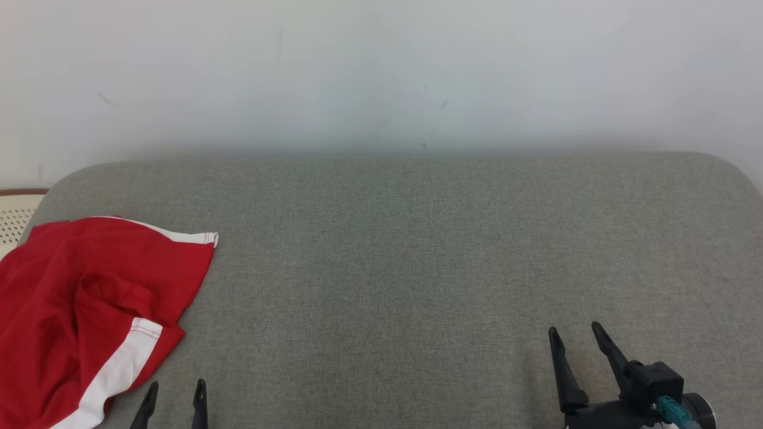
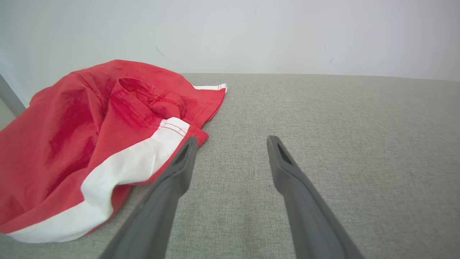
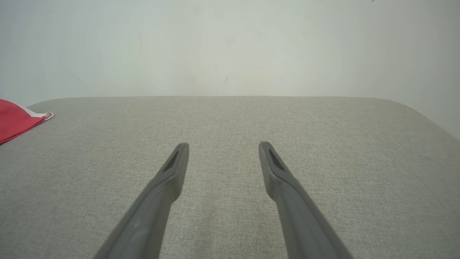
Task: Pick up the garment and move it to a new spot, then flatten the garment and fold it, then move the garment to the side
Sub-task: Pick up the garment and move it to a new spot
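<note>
Head view, garment: red garment (image 1: 89, 298) with a white band (image 1: 119, 369) lies crumpled at the left end of the grey cushion (image 1: 417, 268) and runs past the view's left edge.
Head view, tools: left gripper (image 1: 176, 386) sits low, just beside the garment's near edge, its fingers parted and empty. Right gripper (image 1: 574, 329) is at lower right, well apart from the garment, also parted and empty.
Left wrist view: cloth is bunched in loose folds with 1 rolled opening on top. The 2 fingers are spread wide, and the band's end is just beside 1 of them.
Right wrist view: fingers spread wide over bare cushion; 1 hem corner shows at far left.
Handling (judged): light, soft and limp; likely to sag and drag. Not fragile.
Hold (judged): pinch a raised fold or the band's edge nearest the left gripper.
</note>
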### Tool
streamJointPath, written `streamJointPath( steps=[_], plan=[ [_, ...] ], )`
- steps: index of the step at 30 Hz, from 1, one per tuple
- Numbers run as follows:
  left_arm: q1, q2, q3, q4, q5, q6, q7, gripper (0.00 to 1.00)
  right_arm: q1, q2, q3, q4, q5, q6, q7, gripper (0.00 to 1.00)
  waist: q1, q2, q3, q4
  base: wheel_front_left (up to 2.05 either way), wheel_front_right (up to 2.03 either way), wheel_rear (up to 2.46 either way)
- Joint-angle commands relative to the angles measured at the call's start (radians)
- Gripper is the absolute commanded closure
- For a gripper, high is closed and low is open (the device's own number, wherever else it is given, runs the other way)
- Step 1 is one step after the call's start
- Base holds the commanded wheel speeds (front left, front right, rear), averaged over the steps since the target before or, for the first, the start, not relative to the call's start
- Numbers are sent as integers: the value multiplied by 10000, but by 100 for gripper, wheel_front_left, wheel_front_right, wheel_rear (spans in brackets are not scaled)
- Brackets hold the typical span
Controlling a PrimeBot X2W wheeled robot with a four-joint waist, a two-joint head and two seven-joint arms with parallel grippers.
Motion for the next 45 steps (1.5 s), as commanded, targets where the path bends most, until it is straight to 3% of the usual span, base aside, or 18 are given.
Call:
streamJointPath(
  steps=[1,13,30,37,45],
  plan=[
    [169,-12,53,45,-88,-4,-64,0,158,10,-12,2,13,7,-11,0,0,0,5,5,0,0,0],
    [74,-118,235,80,-68,-7,-61,0,125,-22,154,-71,61,7,-9,0,0,0,129,499,0,0,0],
    [240,-188,1025,292,-312,67,-55,0,-377,118,1100,44,311,7,-10,0,0,0,302,3680,0,0,0],
    [-85,-222,1439,484,-576,-319,-55,0,-578,95,1283,147,358,7,-9,0,0,0,552,4497,0,0,0],
    [-1477,282,1473,1394,-545,-1035,-54,0,-1002,-266,1335,53,401,7,-9,0,0,0,1391,4200,0,0,0]
  ],
)
